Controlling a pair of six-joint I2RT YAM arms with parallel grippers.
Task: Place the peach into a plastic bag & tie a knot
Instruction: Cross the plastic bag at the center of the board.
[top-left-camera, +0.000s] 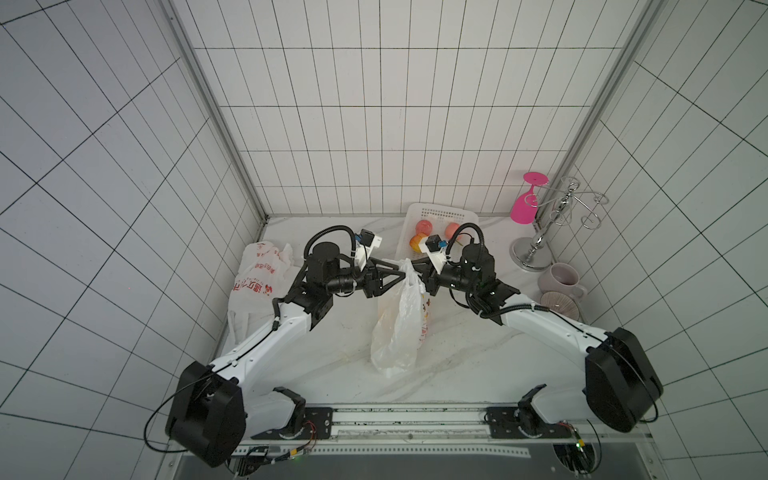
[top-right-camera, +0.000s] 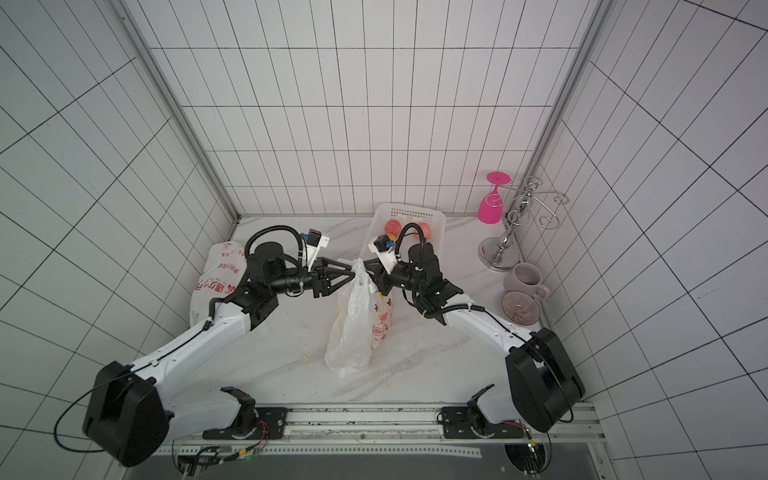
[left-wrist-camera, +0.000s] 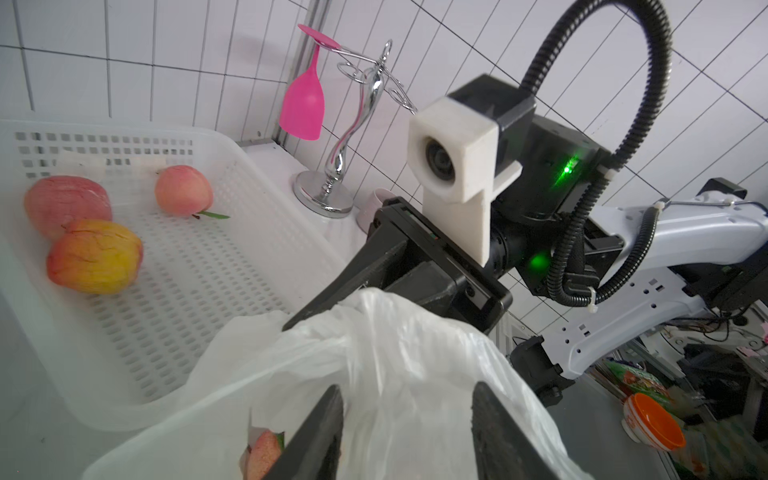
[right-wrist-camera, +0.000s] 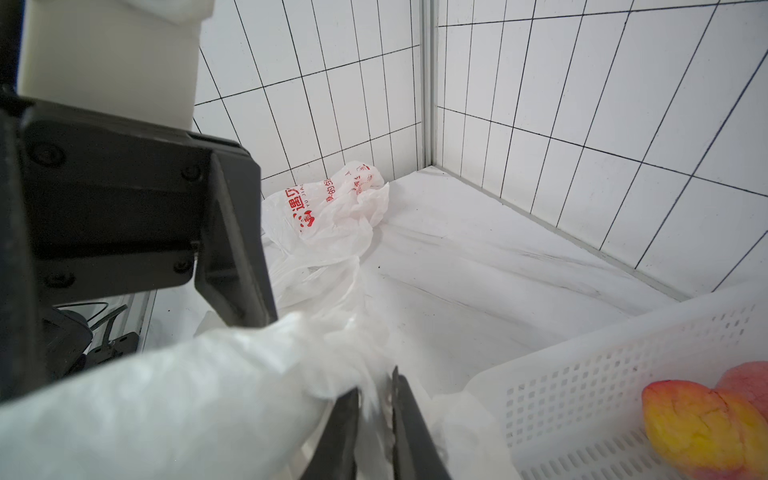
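White plastic bag (top-left-camera: 397, 328) was held up by its top; right gripper (right-wrist-camera: 374, 382) jaws pinched its film, left gripper (left-wrist-camera: 405, 388) jaws stood apart around it, grip unclear; peach (left-wrist-camera: 262, 455) half hidden inside.

Both top views overhead looking down, wrist views close, sharing bag (top-left-camera: 398, 328)

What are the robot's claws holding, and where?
The right claw pinches the plastic bag by its top edge. The left claw straddles the bag's top too; whether it grips cannot be told.
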